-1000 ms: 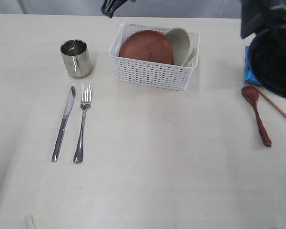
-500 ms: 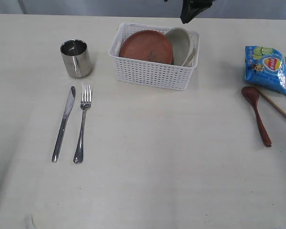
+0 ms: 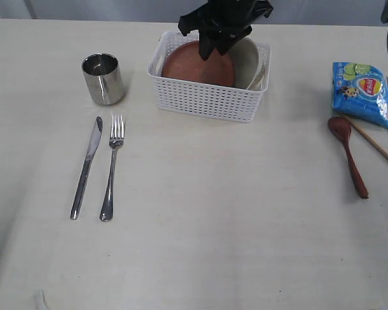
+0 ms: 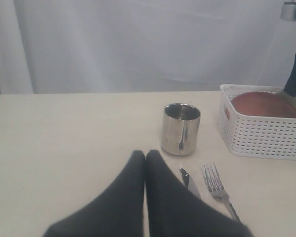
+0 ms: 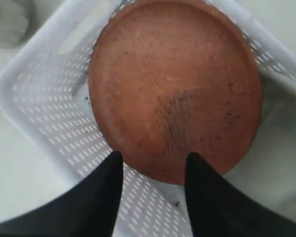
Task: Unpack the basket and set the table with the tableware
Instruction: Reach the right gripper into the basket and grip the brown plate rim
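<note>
The white basket [image 3: 207, 97] stands at the back of the table [image 3: 213, 226], holding the brown plate [image 3: 197, 68] tilted against the off-white bowl [image 3: 246, 61]. My right gripper [image 3: 210, 48] hangs over the plate. In the right wrist view this gripper [image 5: 154, 159] is open, its jaws straddling the edge of the plate [image 5: 175, 84] and empty. The steel cup [image 3: 103, 79], knife [image 3: 86, 168] and fork [image 3: 112, 166] lie at the left. The wooden spoon [image 3: 349, 155] and chopsticks [image 3: 378, 145] lie at the right. My left gripper [image 4: 145, 154] is shut and empty, short of the cup [image 4: 181, 128].
A blue chip bag [image 3: 363, 92] lies at the right edge beyond the spoon. A dark part of the right arm shows in the top right corner of the exterior view.
My right arm has moved in from the back edge to above the basket. Its gripper has come down over the plate and its jaws have opened. The chip bag is uncovered.
</note>
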`<state>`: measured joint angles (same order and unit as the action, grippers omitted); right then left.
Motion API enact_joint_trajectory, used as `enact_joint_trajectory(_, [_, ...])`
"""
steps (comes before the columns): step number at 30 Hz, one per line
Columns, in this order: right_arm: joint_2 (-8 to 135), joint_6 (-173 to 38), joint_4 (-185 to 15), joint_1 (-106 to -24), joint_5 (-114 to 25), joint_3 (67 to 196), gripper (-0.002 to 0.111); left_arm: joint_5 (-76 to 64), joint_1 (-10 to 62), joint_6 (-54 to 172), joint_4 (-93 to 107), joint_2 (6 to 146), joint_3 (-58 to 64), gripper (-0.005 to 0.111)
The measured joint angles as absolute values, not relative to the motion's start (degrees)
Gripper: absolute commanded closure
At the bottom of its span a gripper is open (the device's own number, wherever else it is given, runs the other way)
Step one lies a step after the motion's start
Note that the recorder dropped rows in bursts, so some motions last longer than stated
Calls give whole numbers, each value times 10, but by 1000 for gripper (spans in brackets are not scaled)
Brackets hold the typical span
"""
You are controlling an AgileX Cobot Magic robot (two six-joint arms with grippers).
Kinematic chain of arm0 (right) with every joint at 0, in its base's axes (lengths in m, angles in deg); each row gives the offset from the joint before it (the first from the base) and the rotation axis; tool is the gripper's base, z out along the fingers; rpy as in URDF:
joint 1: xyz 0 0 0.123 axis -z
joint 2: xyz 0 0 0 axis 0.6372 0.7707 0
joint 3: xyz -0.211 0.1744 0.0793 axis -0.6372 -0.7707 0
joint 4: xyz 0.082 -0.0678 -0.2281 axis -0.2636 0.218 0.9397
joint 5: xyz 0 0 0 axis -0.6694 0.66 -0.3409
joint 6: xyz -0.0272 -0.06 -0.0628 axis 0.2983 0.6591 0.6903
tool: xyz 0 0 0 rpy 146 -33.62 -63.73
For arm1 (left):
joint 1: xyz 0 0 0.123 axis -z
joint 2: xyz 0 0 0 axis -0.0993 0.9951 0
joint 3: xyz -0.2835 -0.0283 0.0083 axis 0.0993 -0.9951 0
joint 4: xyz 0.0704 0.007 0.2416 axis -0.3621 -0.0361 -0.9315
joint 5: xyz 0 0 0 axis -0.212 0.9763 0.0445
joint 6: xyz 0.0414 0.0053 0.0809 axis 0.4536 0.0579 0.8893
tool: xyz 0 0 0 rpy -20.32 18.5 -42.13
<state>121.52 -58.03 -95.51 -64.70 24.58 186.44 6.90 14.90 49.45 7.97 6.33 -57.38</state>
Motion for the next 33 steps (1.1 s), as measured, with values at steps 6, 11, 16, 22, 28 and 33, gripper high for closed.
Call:
enact_joint_trajectory(6, [1216,-636,-838,-663,236,1864,68,69,149,495,80,63,-574,107])
enact_joint_trajectory(11, [1214,-663,-791,-663,233,1864,68,69,149,495,80,63,-574,107])
enact_joint_trajectory(16, [1202,-682,-752,-663,233,1864,68,69,149,495,80,63,-574,107])
enact_joint_trajectory(22, [1194,-693,-737,-663,231,1864,68,69,149,495,80,63,-574,107])
enact_joint_trajectory(28, [1194,-659,-865,-666,202,1864,68,69,149,495,80,63,-574,107])
enact_joint_trajectory(33, [1209,-660,-879,-675,191,1864,68,69,149,495,80,63,-574,107])
